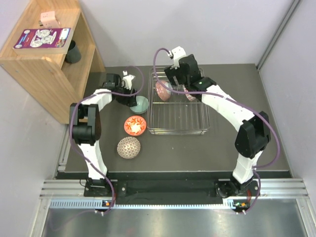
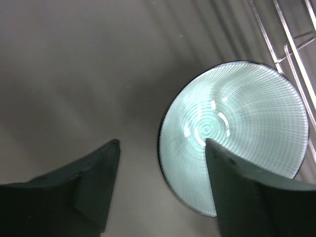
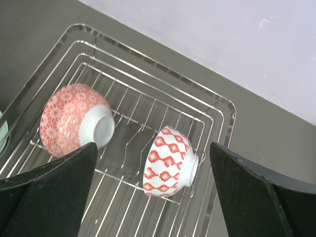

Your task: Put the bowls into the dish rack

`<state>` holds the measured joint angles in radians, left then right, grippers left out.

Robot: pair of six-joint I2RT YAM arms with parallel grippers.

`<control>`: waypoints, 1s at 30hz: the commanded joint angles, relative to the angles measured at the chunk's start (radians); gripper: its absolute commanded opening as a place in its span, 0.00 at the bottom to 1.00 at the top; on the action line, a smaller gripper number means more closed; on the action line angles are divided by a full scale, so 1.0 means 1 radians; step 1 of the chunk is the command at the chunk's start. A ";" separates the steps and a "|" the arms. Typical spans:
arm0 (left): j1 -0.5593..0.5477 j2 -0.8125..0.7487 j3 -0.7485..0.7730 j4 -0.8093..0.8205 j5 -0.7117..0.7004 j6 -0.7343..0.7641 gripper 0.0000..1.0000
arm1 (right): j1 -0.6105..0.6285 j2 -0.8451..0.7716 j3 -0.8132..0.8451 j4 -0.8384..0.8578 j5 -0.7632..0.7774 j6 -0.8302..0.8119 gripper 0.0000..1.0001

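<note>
The silver wire dish rack (image 1: 177,118) holds two bowls on their sides at its far end: a pink floral one (image 3: 64,121) and a white one with red diamonds (image 3: 165,160). My right gripper (image 3: 152,148) hangs open and empty above them. The mint green bowl (image 2: 247,123) sits upright on the table just left of the rack (image 2: 291,44). My left gripper (image 2: 162,144) is open and straddles its left rim, one finger over its inside and one outside. The red-orange floral bowl (image 1: 134,125) and the beige mesh bowl (image 1: 128,147) stand nearer on the table. No blue or grey-white bowl shows.
A wooden shelf (image 1: 44,59) stands at the back left with a dark cup (image 1: 73,52) on it and a booklet (image 1: 42,38) on top. Walls close the back and right. A metal rail (image 1: 168,190) runs along the near edge.
</note>
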<state>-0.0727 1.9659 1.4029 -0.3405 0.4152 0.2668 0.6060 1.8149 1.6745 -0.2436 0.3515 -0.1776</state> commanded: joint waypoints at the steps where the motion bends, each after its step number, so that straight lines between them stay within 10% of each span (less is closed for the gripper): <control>1: 0.002 0.045 0.071 -0.071 0.114 0.032 0.64 | -0.031 -0.089 -0.025 0.010 -0.065 -0.026 0.95; 12: 0.002 0.091 0.116 -0.121 0.135 0.045 0.01 | -0.103 -0.201 -0.094 -0.013 -0.203 -0.017 0.95; 30: 0.028 -0.301 0.153 -0.086 0.388 0.011 0.00 | -0.216 -0.161 -0.160 0.116 -1.012 0.412 1.00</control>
<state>-0.0429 1.8660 1.5520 -0.5125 0.6151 0.3122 0.4149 1.6493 1.5593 -0.2584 -0.3775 0.0914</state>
